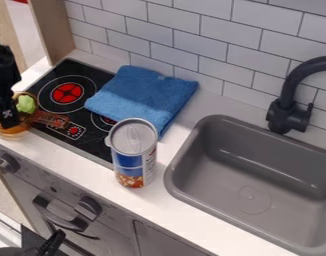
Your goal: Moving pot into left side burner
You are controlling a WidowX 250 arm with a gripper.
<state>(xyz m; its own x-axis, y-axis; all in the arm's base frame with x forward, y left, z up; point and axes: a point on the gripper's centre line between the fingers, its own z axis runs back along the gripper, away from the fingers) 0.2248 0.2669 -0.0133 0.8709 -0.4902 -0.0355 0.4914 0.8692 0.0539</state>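
At the cooktop's [89,142] left edge, the amber see-through pot [27,124] sits beside the left burner [67,93], something green [25,104] inside, its handle over the black surface. Above the pot hangs the tool [8,123]; I cannot tell whether it grips. A blue cloth [140,94] partly covers the cooktop, behind a can [134,150].

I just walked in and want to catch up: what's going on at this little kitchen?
A robot's tool is down at an amber pot with something green inside; I can't tell whether it has a grip. The pot is at the stove's front left corner, not centred on the left burner. A blue cloth partly covers the stove.
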